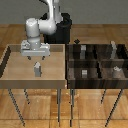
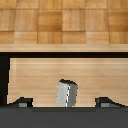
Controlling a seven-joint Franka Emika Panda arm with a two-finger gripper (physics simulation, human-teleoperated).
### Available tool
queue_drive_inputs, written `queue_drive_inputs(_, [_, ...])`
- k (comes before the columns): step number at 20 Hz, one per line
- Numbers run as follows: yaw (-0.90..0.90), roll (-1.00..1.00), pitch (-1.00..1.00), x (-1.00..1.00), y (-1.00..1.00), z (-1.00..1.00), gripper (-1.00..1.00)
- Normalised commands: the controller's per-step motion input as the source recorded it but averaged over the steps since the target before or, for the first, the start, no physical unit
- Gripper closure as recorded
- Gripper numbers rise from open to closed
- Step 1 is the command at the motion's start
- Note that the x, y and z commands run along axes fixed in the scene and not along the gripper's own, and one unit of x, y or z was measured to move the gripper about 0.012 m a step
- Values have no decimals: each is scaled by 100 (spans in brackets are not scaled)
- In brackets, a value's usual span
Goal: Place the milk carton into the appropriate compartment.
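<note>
The milk carton [image 1: 37,69], a small grey-white box with a peaked top, stands in the light tan tray [image 1: 12,75] on the exterior view's left. My gripper [image 1: 37,58] hangs directly above it, open, with its fingers apart from the carton. In the wrist view the carton [image 2: 66,93] shows between the two fingertips [image 2: 22,102], and the gripper [image 2: 64,103] holds nothing. The dark wooden bin [image 1: 97,61] with four square compartments lies on the exterior view's right; I cannot tell which compartment fits the carton.
Each bin cell holds a small grey object: a low cube [image 1: 84,73], a taller slim box [image 1: 115,48], and others [image 1: 83,50] [image 1: 116,71]. The tray and bin rest on thin-legged stands over a wooden floor. The robot's dark base [image 1: 61,27] stands behind.
</note>
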Motion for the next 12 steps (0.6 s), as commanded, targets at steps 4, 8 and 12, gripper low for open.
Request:
queue_drive_inputs(4, [0, 0, 0, 0, 0, -75, -100])
queue_drive_inputs(8, [0, 0, 0, 0, 0, -100, -100])
queue_drive_inputs(12, [0, 0, 0, 0, 0, 0, 100])
